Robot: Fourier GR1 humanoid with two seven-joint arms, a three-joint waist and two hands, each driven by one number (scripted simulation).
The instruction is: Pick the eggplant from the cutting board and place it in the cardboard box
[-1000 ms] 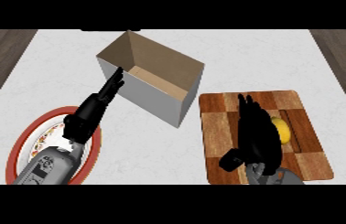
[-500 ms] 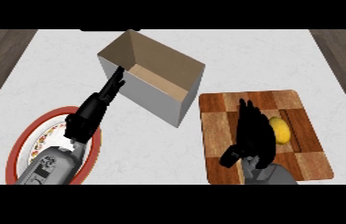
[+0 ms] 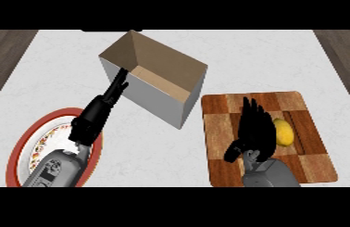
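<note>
Fingers of the right hand (image 3: 256, 129) stay straight and unclasped beside the yellow eggplant (image 3: 283, 131) on the cutting board (image 3: 220, 129), likely lined up to grasp it, while the left hand (image 3: 103, 108) rests open by the cardboard box (image 3: 160, 66).

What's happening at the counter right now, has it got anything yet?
Nothing is lifted yet. The right robot hand is over the cutting board, fingers straight, right beside a yellow object that lies on the board; the task calls it an eggplant, though it looks yellow. The cardboard box stands open to the board's left. The left robot hand rests open beside the box, its forearm over a red-rimmed plate.
</note>
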